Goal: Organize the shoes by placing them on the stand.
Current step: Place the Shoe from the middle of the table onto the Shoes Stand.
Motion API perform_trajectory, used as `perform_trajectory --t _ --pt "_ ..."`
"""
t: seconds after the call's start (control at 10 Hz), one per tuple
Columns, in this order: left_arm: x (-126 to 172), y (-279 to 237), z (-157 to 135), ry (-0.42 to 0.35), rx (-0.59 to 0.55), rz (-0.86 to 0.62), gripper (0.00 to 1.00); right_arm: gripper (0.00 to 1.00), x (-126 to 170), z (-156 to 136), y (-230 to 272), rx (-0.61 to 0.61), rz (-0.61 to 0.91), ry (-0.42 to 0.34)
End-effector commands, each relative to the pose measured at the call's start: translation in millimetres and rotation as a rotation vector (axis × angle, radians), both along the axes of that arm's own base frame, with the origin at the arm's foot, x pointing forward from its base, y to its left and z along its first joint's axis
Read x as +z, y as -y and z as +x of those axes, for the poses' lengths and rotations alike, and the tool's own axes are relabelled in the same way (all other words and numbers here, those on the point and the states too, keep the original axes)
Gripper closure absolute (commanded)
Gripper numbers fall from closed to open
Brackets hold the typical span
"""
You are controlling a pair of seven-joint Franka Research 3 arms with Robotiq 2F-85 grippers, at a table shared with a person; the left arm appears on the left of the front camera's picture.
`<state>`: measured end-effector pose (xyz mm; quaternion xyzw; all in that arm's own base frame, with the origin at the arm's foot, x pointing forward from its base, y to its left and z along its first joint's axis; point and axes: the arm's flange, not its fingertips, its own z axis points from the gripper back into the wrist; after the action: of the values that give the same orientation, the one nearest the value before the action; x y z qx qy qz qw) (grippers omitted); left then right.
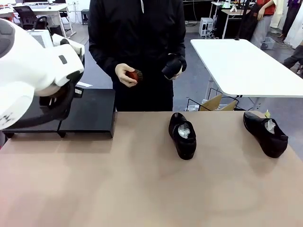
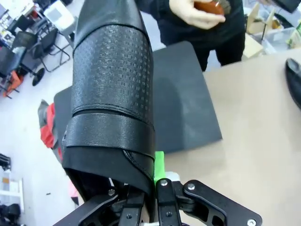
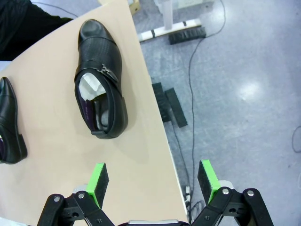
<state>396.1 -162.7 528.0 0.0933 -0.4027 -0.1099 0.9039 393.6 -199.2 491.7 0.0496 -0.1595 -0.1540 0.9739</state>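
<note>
I count four shoes, all glossy black leather. My left hand (image 2: 146,175) is clamped on the near end of the first shoe (image 2: 113,84). From the left wrist camera its upper is embossed with a fine grid and a smooth band crosses it. It hangs over the stand (image 2: 188,108), toe pointing away from me toward the person. I cannot tell whether it touches the platform.

There is one stand, low, flat and matte black, at the worktop's (image 1: 118,189) far left corner.

Two shoes lie on the worktop, each stuffed with crumpled white paper. The middle shoe (image 1: 182,135) is near the far edge, about halfway along it. The right shoe (image 1: 265,134) lies at the far right corner, close to the right edge. In the right wrist view it shows a strap with a metal buckle across the instep.

The fourth shoe (image 1: 173,66) is off the worktop, held by the person at the far side. The person's other hand holds one small reddish-brown brush (image 1: 134,75).

My right hand (image 3: 153,181) is open, green pads wide apart with nothing between them. It hangs over the worktop's right edge, near the right shoe but apart from it.
</note>
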Motion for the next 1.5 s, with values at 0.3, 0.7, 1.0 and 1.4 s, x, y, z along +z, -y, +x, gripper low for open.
perform_trajectory --t 0.3,0.7,1.0,1.4 --pt "-11.4 -12.5 38.6 -0.011 0.003 -0.043 1.0 0.0 1.7 -0.2 -0.1 0.003 -0.004 0.005" --pt "-35.3 -16.2 64.0 -0.079 0.019 -0.101 1.0 0.0 1.7 -0.2 -0.1 0.003 -0.004 0.005" --pt "-70.5 -20.8 99.3 -0.114 -0.035 -0.113 1.0 0.0 1.7 -0.2 -0.1 0.003 -0.004 0.005" --pt "-82.1 -25.0 121.8 -0.107 0.015 -0.056 1.0 0.0 1.7 -0.2 -0.1 0.003 -0.004 0.005"
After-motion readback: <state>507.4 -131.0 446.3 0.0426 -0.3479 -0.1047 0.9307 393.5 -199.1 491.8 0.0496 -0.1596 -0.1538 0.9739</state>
